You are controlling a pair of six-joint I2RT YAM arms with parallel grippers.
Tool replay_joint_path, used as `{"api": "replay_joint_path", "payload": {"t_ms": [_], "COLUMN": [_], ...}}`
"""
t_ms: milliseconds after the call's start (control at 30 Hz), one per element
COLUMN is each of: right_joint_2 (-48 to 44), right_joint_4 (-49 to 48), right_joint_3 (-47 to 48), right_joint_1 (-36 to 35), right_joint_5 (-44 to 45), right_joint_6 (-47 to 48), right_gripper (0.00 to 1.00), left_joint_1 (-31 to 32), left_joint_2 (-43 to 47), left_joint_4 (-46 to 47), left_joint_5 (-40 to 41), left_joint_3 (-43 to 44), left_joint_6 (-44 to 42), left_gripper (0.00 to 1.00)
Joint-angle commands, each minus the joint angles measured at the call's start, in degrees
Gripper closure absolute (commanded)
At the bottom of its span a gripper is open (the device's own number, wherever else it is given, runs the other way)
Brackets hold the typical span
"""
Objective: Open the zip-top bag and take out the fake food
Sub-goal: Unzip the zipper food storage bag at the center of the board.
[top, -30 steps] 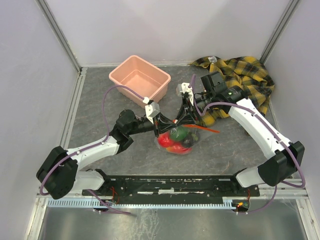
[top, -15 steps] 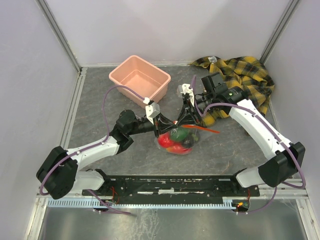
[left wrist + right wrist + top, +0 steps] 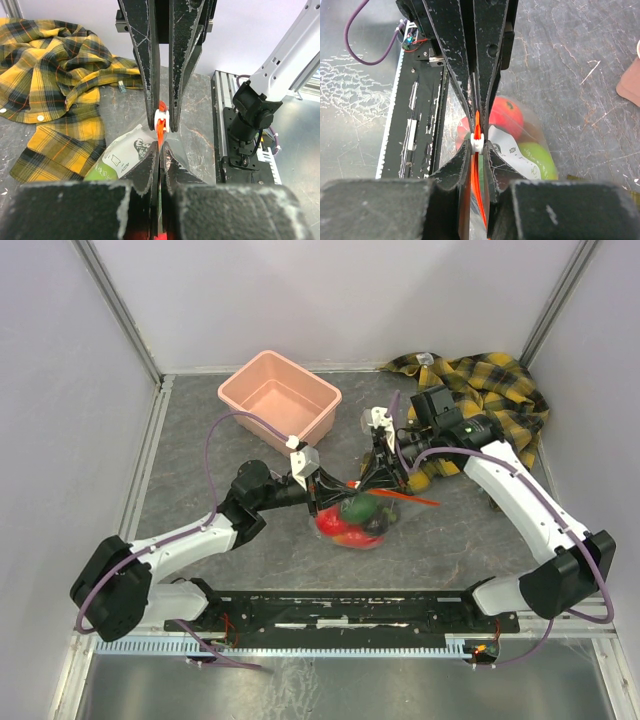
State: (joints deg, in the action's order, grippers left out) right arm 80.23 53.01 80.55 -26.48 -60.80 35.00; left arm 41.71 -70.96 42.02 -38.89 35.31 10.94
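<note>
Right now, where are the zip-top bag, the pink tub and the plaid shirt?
zip-top bag (image 3: 352,518), top external view, its bulging clear middle.
pink tub (image 3: 281,400), top external view, its bare inside floor.
plaid shirt (image 3: 495,390), top external view, middle of the crumpled cloth.

White arm links (image 3: 185,538) have black joints (image 3: 248,490), purple cables (image 3: 210,440) and scuffed black end effector fingers (image 3: 145,60).

This is looking like a robotics lab test cell. Plain pale walls (image 3: 330,300) are boxing in a grey marbled worktop (image 3: 180,440), with aluminium frame posts (image 3: 118,308) running up the corners. A white left arm (image 3: 190,535) and right arm (image 3: 520,498) are sitting bolted to a black mounting rail (image 3: 340,612), trailing purple cables (image 3: 208,455).
</note>
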Motion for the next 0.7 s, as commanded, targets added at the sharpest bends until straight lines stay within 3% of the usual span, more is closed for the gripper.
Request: {"api": "replay_joint_path", "payload": {"t_ms": [0, 667], "right_joint_2": [-2.74, -5.27], "right_joint_4": [0.25, 8.07], "right_joint_3": [-0.14, 0.13], "right_joint_1": [1.8, 7.02], "right_joint_5": [0.23, 1.41], "right_joint_6": [1.03, 10.85], "right_gripper": [0.92, 0.95], "left_joint_1": [0.02, 0.03], "left_joint_2": [2.2, 4.07], "left_joint_4": [-0.35, -1.84], "left_joint_5": [1.65, 5.15], "left_joint_3": [1.43, 1.6], "left_joint_6": [-3.47, -5.13], "left_gripper": [0.97, 0.97]}}
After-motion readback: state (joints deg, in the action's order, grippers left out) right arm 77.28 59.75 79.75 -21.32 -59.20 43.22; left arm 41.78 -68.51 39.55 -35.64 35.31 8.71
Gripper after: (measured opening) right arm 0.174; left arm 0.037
